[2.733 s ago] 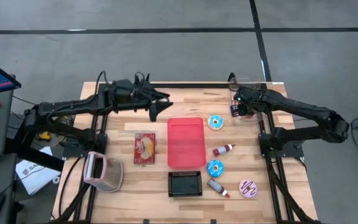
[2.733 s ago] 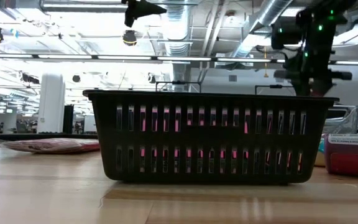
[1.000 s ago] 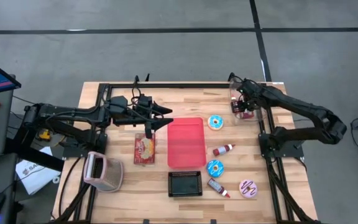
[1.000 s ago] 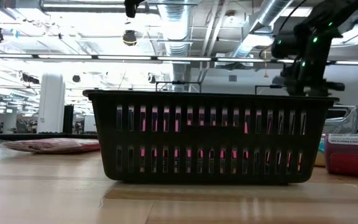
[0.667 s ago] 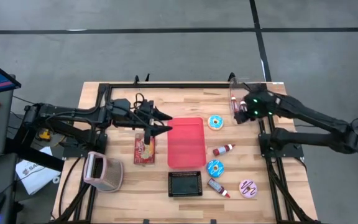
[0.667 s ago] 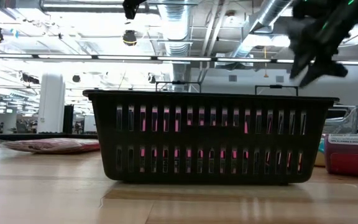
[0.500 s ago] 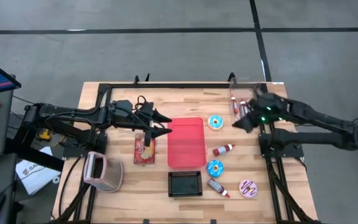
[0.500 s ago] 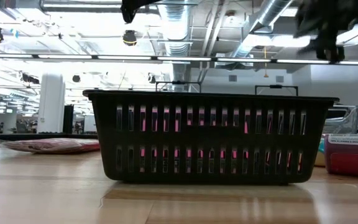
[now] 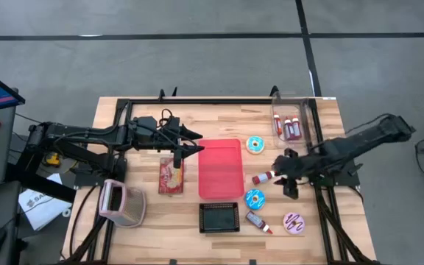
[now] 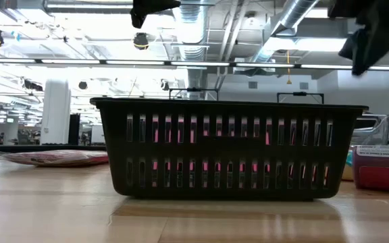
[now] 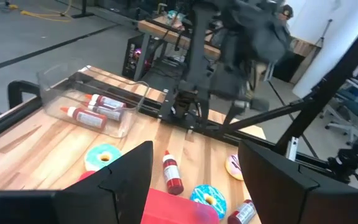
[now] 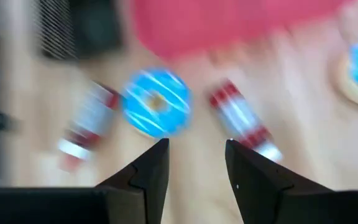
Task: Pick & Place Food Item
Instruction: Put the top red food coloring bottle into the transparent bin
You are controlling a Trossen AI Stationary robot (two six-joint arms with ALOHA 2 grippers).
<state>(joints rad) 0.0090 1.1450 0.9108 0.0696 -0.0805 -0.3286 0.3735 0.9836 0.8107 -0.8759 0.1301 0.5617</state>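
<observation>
Two open, empty hands, left hand, right hand, above wooden table.

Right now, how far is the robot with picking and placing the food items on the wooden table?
Done: red-capped tubes lie in the clear plastic bin. In hand: the right gripper hovers empty over the red tube and the nearer blue-iced donut; the left gripper, open, waits beside the red tray. Left: two tubes, three donuts and the sandwich packet lie loose; tray empty.
</observation>
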